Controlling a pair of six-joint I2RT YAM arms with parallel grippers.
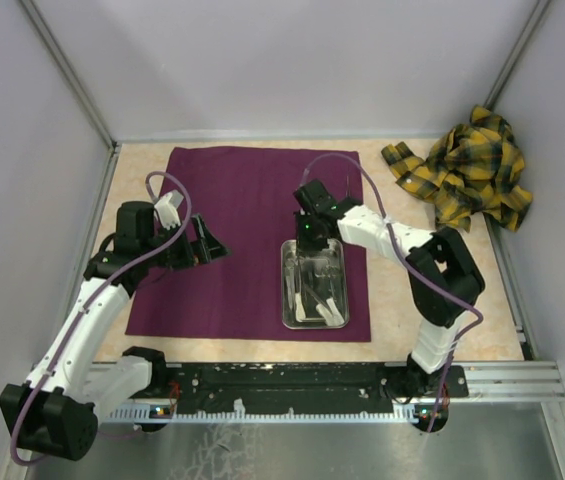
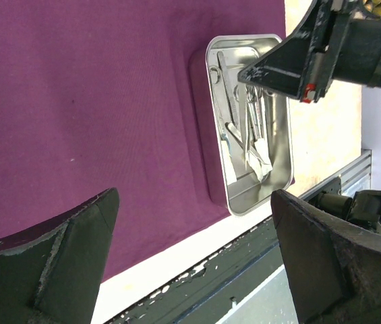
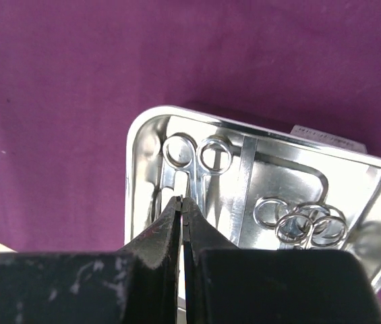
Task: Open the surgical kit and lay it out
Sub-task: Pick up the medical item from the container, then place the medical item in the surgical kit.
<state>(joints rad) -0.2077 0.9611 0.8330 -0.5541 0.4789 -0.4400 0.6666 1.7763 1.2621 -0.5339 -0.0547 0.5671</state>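
Observation:
The surgical kit's dark purple cloth wrap (image 1: 242,220) lies spread flat on the table. On its right part sits the shiny steel tray (image 1: 284,285), holding thin metal scissors (image 3: 180,150), other ring-handled instruments (image 3: 298,223) and small white pieces (image 2: 257,155). My right gripper (image 3: 182,200) is shut, its tips low over the tray's far end, right at the scissors' shanks just below the finger rings; the thin shanks are pinched between the jaws. My left gripper (image 1: 207,248) hovers wide open and empty over the cloth's left part, well apart from the tray (image 2: 208,50).
A crumpled yellow and black plaid cloth (image 1: 472,170) lies at the back right corner. White walls close the table in on three sides. A metal rail (image 1: 362,380) with the arm bases runs along the near edge.

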